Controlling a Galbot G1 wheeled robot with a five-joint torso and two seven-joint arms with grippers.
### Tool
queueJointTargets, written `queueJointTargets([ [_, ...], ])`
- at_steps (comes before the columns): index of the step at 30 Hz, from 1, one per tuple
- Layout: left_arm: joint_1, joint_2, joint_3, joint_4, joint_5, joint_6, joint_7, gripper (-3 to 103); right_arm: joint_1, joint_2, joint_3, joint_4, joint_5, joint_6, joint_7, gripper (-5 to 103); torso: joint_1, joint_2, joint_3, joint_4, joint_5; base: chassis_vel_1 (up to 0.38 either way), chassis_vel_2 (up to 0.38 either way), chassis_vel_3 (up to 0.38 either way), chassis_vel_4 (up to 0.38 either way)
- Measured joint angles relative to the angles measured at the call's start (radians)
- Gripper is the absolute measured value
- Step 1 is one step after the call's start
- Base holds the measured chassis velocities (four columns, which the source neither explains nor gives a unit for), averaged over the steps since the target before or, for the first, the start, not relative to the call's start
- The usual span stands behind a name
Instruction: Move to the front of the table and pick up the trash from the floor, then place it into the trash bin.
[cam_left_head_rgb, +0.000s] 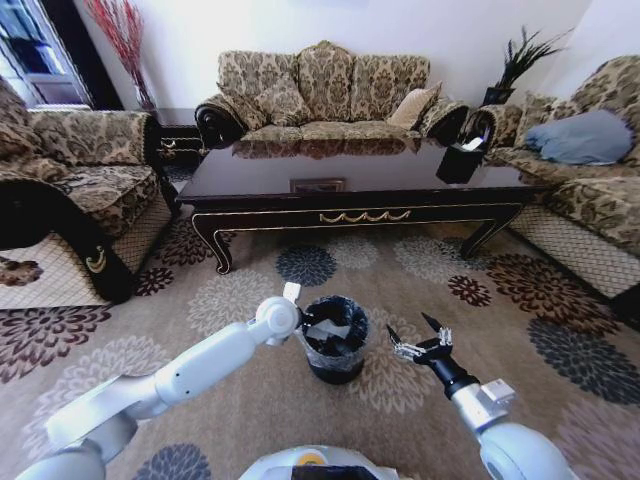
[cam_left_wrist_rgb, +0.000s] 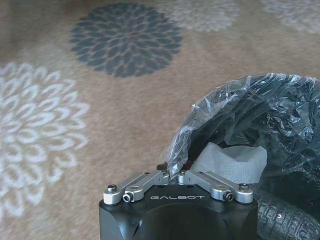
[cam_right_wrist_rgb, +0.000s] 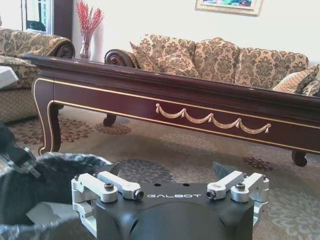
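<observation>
The trash bin (cam_left_head_rgb: 336, 345), small, round and black with a clear liner (cam_left_wrist_rgb: 280, 105), stands on the flowered carpet in front of the table (cam_left_head_rgb: 365, 214). My left gripper (cam_left_head_rgb: 303, 318) hangs over the bin's left rim, shut (cam_left_wrist_rgb: 172, 172), and a crumpled white paper (cam_left_wrist_rgb: 232, 161) lies inside the bin. My right gripper (cam_left_head_rgb: 412, 331) hovers just right of the bin, open and holding nothing. In the right wrist view it (cam_right_wrist_rgb: 167, 170) faces the table's front rail (cam_right_wrist_rgb: 200, 107), with the bin (cam_right_wrist_rgb: 50, 175) beside it.
Patterned sofas (cam_left_head_rgb: 320, 95) ring the table at the back, at the left (cam_left_head_rgb: 70, 180) and at the right (cam_left_head_rgb: 590, 170). A black box-shaped holder (cam_left_head_rgb: 460, 160) stands on the tabletop. Open carpet (cam_left_head_rgb: 560, 330) lies on both sides of the bin.
</observation>
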Motion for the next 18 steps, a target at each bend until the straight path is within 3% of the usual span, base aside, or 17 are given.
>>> queueJointTargets([
  [7,0.091,0.061,-0.070,-0.011,0.002,0.000,-0.026,2,-0.018,0.000,-0.019,-0.021,-0.014,0.009,-0.008,100,0.000,0.000,0.000,0.0002,0.0000,0.000,0.000,0.000,0.000],
  [16,0.124,0.064,-0.106,0.017,0.023,0.000,-0.022,-1,-0.012,-0.007,-0.025,-0.022,-0.011,0.002,-0.010,100,0.000,0.000,0.000,0.0000,-0.0002,0.000,0.000,0.000,0.000],
  [18,0.126,0.059,-0.107,0.019,0.031,-0.001,-0.021,10,-0.014,-0.007,-0.023,-0.022,-0.010,0.002,-0.010,100,0.000,0.000,0.000,-0.0004,0.0001,0.000,0.000,0.000,0.000],
])
